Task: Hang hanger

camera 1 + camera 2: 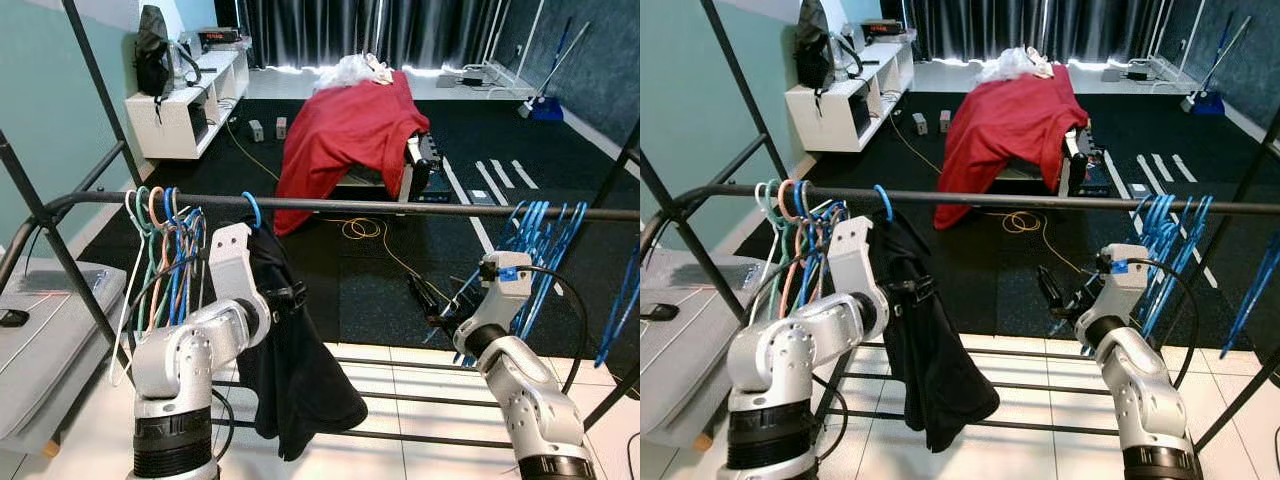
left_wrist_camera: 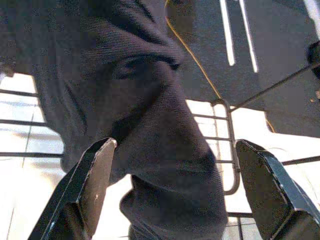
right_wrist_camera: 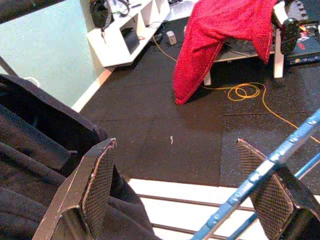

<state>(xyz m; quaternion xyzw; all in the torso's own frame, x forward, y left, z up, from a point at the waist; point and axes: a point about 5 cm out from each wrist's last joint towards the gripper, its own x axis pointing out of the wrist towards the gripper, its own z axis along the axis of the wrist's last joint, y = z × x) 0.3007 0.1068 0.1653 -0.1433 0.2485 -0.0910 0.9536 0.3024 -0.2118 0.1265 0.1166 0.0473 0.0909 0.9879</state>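
Observation:
A black garment [image 1: 295, 370] hangs on a hanger whose blue hook [image 1: 251, 207] sits over the dark horizontal rail [image 1: 400, 207]. My left gripper [image 1: 285, 295] is raised just under the rail, pressed close against the garment's side. In the left wrist view its fingers [image 2: 90, 185] stand wide apart and open, with the dark cloth [image 2: 150, 125] bulging between them. My right gripper [image 1: 432, 305] is below the rail to the right, open and holding nothing. A blue hanger bar [image 3: 260, 175] crosses in front of one of its fingers.
Several coloured hangers [image 1: 165, 240] bunch on the rail left of the garment, and blue ones [image 1: 530, 250] hang at the right. The rack's lower bars [image 1: 400, 395] cross the white floor. Beyond stand a red-draped table [image 1: 345, 130], a white shelf [image 1: 190, 100] and a grey case [image 1: 40, 340].

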